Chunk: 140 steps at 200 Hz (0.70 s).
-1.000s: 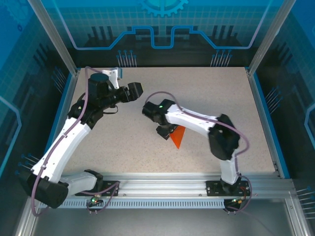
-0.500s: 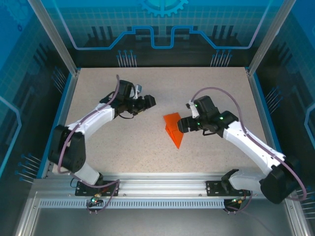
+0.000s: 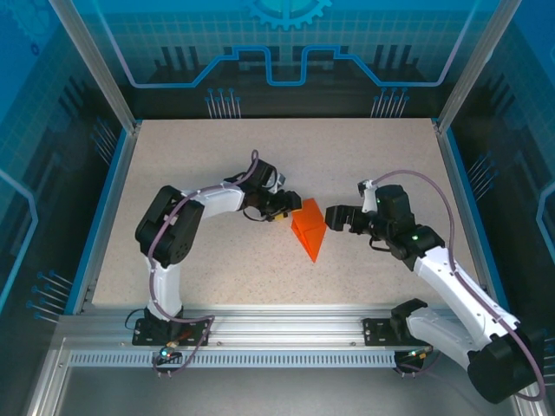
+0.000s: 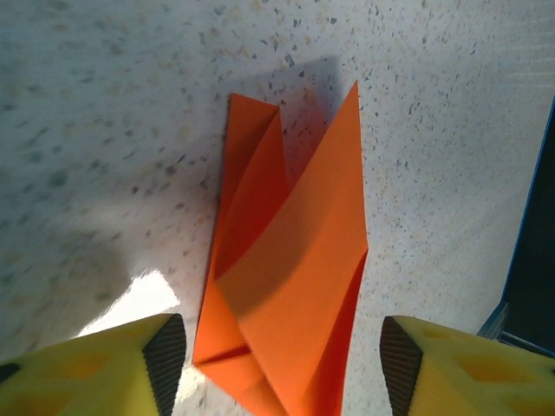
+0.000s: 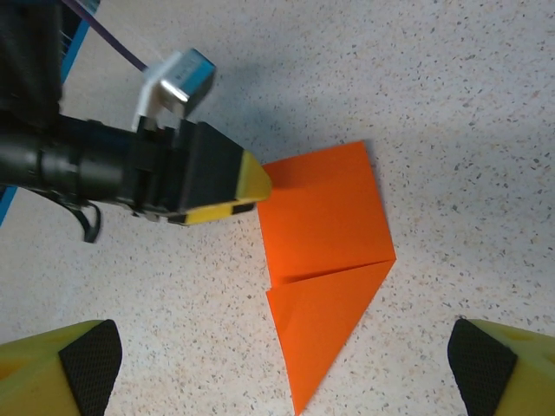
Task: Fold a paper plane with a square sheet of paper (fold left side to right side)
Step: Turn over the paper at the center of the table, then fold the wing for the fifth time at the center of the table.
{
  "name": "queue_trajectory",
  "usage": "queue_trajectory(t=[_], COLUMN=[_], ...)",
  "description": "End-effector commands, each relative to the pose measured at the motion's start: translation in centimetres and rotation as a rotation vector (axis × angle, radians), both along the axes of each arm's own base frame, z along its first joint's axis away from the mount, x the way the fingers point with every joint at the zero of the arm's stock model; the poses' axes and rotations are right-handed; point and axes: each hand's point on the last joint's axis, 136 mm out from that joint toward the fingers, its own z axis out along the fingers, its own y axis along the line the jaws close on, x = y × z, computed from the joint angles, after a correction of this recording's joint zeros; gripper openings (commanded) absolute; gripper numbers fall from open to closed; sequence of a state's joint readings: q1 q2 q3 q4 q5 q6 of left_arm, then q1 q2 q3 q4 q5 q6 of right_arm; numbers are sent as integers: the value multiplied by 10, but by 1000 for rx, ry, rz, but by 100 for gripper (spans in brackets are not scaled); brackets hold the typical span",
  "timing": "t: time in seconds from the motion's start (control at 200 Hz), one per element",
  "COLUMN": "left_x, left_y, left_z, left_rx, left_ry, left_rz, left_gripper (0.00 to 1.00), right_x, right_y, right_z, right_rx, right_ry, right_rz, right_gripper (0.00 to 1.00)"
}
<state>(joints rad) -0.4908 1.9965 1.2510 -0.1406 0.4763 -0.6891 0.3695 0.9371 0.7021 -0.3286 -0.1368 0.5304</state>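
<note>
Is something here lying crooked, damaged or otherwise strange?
The folded orange paper in the middle of the table does not lie flat: in the left wrist view its flaps gape and stand up. Nothing looks torn or spilled.

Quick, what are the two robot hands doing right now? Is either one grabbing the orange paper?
Left gripper: open, fingers either side of the folded orange paper, not yet pinching it.
Right gripper: open, empty, beside the paper.

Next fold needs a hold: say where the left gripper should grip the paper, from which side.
The paper's loose upper layer, from its left edge: it seems lifted off the table there, and the left gripper faces it, jaws either side.
</note>
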Motion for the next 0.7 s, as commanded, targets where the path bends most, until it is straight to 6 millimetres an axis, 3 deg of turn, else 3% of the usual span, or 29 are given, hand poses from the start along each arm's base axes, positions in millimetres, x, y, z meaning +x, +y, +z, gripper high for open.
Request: queue_trajectory(t=[0.0,0.1,0.225,0.42,0.695], left_x=[4,4,-1,-21,-56], left_y=[-19,-19,-19,-15,-10], left_z=[10,14,30,55,82], left_rx=[-67,-63,-93,-123,-236], left_ry=[-23,-52,-118,-233,-351], left_rz=[-36,-50,-96,-206,-334], left_gripper=[45,27,16,13,10], right_x=[4,4,5,6,32], right_y=[-1,-3,-2,20,42], right_z=[3,-4,-8,-10,-26], right_rx=[40,15,-25,66,205], right_ry=[-27,-38,-55,34,35], right_rz=[-13,-6,28,200,391], right_gripper=[100,100,100,100,94])
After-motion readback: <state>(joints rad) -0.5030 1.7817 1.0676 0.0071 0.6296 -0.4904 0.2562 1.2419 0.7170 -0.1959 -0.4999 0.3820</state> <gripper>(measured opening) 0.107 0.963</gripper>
